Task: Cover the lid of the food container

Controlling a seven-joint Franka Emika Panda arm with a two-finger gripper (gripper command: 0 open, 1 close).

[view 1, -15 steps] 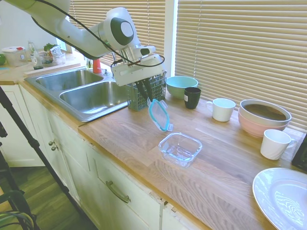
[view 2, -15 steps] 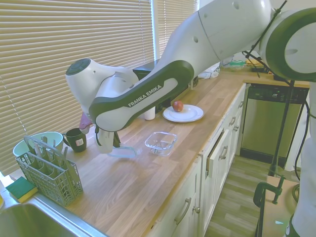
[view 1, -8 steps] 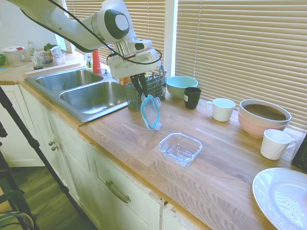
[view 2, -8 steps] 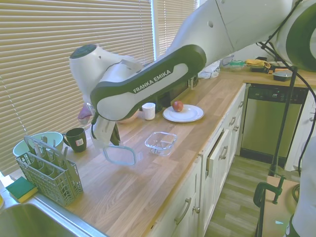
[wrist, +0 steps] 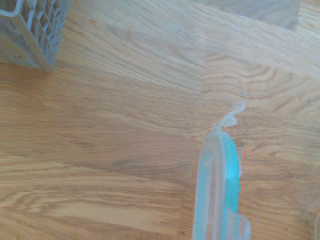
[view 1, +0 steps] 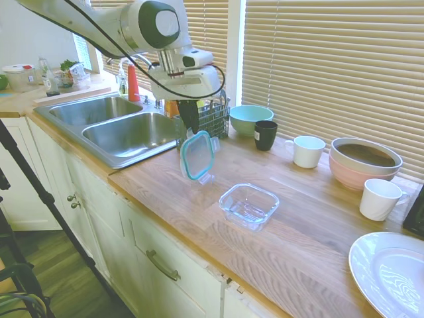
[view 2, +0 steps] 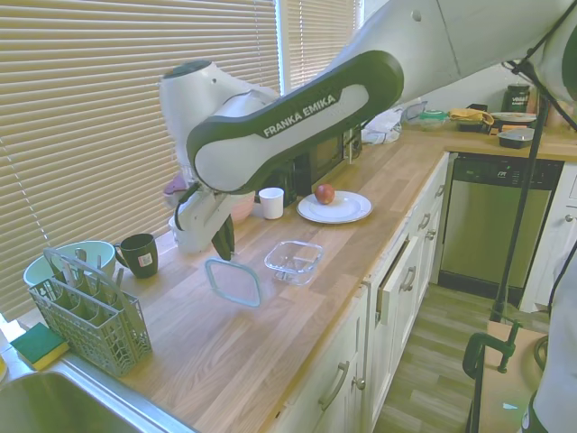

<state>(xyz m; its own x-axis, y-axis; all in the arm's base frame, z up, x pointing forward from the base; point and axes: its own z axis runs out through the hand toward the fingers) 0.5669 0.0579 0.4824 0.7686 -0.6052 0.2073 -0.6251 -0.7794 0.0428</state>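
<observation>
Lid [view 1: 197, 154] hangs on edge in the air, pinched at its top rim by the tool [view 1: 189, 122], clear of the desk [view 1: 199, 199]. First exterior view: arm enters from 10 o'clock, tool pointing down. Lid shows its teal seal rim, one snap tab at the low end. Tub [view 1: 249, 205] sits upright on the desk at 4 o'clock of the lid, well apart, nothing in it. Cutlery basket [view 1: 212, 122] is just behind the tool at 1 o'clock, next to the sink [view 1: 126, 132]. Teal bowl [view 1: 250, 119] and black mug [view 1: 265, 134] sit at 2 o'clock of the lid. White mug [view 1: 308, 151], pink bowl [view 1: 366, 162], second white mug [view 1: 379, 199] and plate [view 1: 391, 271] run on toward 4 o'clock.

Second exterior view: arm enters from 2 o'clock. Tool [view 2: 221, 244] grips the lid [view 2: 233, 281] by its upper edge; lid hangs tilted above the desk [view 2: 270, 352]. Tub [view 2: 294, 261] is at 2 o'clock of the lid, near, not touching. Basket [view 2: 90, 316] at 9 o'clock, black mug [view 2: 138, 255] and teal bowl [view 2: 63, 262] at 10 o'clock. Plate with a red apple [view 2: 325, 193] sits beyond the tub.

Wrist view: lid [wrist: 217, 190] seen edge-on, teal seal along one side, wood grain of the desk [wrist: 125, 125] behind it, a corner of the basket [wrist: 32, 30] in frame. Tub just in frame at the lower right edge.
</observation>
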